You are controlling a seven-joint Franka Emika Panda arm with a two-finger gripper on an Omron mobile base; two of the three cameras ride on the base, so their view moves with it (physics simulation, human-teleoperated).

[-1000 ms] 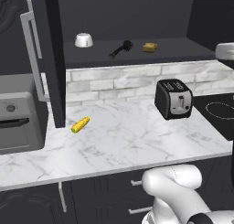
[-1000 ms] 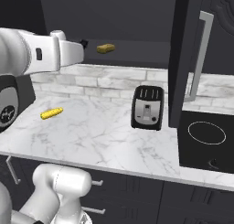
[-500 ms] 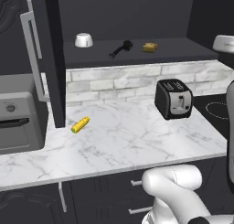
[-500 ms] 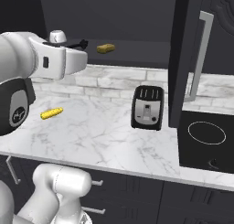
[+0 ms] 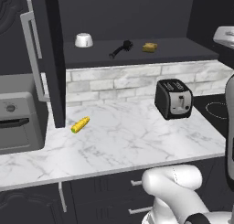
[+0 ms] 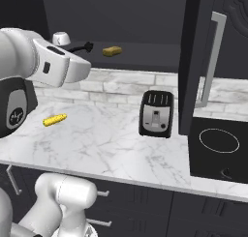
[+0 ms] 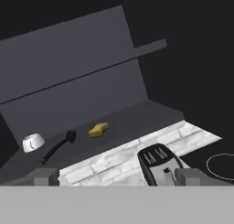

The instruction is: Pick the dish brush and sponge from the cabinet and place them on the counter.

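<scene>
Hand view: my fingers [image 7: 117,176] spread wide, empty; dish brush [image 7: 57,146] and sponge [image 7: 98,129] lie on the cabinet [image 7: 137,118] shelf above the toaster [image 7: 157,163], neither moved to the counter [image 5: 123,138] yet.

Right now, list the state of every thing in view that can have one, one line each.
cabinet: doors open, shelf exposed.
dish brush: lying flat on the cabinet shelf, not held.
sponge: resting on the shelf, right of the brush, apart from it.
small white bowl: upside down on the shelf.
corn cob: lying on the counter.
toaster: upright on the counter, slots empty.
gripper: open, holding nothing.
</scene>
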